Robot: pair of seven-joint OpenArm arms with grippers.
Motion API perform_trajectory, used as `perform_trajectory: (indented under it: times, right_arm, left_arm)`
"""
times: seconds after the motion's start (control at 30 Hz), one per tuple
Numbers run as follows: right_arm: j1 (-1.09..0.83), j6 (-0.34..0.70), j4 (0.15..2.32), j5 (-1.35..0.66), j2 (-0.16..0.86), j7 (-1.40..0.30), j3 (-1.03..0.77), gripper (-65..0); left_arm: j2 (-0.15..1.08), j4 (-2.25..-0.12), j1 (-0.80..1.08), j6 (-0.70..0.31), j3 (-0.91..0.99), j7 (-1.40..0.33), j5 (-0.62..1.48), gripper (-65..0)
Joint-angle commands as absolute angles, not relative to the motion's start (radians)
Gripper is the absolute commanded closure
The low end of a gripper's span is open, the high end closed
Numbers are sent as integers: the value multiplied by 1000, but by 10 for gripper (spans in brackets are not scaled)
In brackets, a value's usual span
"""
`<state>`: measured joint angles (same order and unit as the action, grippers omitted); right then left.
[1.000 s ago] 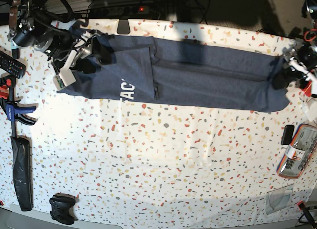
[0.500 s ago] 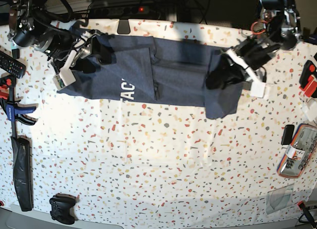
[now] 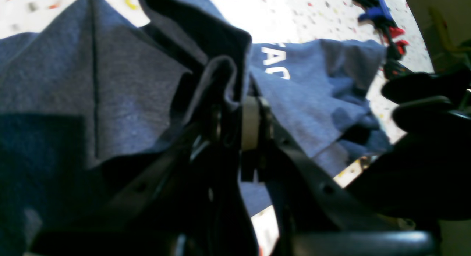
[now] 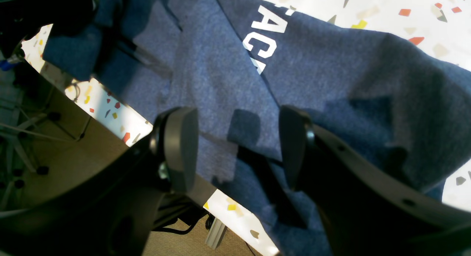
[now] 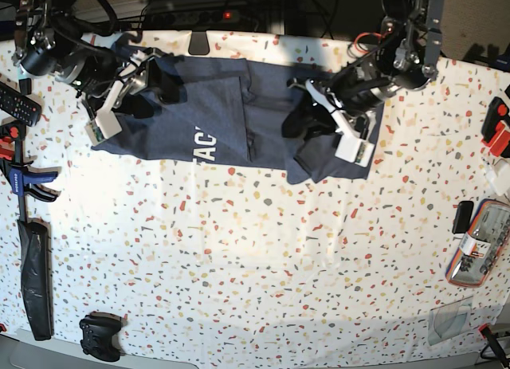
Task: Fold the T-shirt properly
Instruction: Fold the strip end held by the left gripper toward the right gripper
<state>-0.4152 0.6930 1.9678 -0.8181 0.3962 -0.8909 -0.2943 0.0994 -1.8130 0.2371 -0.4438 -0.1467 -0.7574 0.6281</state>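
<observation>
The navy T-shirt (image 5: 231, 114) lies as a long band across the back of the table, with white letters (image 5: 205, 146) showing near its left part. Its right end is lifted and doubled over toward the middle. My left gripper (image 5: 304, 120) is shut on that end; in the left wrist view a bunch of fabric (image 3: 220, 75) is pinched in the left gripper (image 3: 235, 116). Over the shirt's left end my right gripper (image 5: 155, 86) stands open. In the right wrist view its pads (image 4: 180, 145) are wide apart well above the cloth (image 4: 220, 75), holding nothing.
A remote (image 5: 17, 102), a blue and orange clamp (image 5: 20, 174) and a long black case (image 5: 36, 281) lie along the left edge. A game controller (image 5: 100, 337) sits at front left. A tin (image 5: 478, 241) and small items lie at the right edge.
My left gripper has carried the shirt's right end leftward, from the far right edge to above the shirt's middle. The right arm has stayed still.
</observation>
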Motion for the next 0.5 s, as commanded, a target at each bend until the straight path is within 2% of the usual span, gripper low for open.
perform_trajectory:
  times: [0.0, 0.13, 0.23, 0.3, 0.47]
  right_arm:
    - [-411, 698, 1986, -838, 410, -868, -301, -347]
    - [-411, 698, 1986, -838, 410, -869, -301, -347]
    - [-411, 698, 1986, -838, 410, -868, -301, -347]
    - [-411, 698, 1986, -838, 410, -869, -301, -347]
    - [-411, 698, 1986, -838, 410, -869, -301, -347]
  left_arm:
    - [96, -1831, 224, -455, -160, -728, 650, 0]
    - [75, -1831, 209, -456, -193, -724, 644, -2]
    - [36, -1831, 195, -456, -199, -718, 643, -207]
    - [15, -1831, 182, -456, -199, -726, 643, -294]
    - [1, -1831, 143, -456, -199, -777, 646, -303]
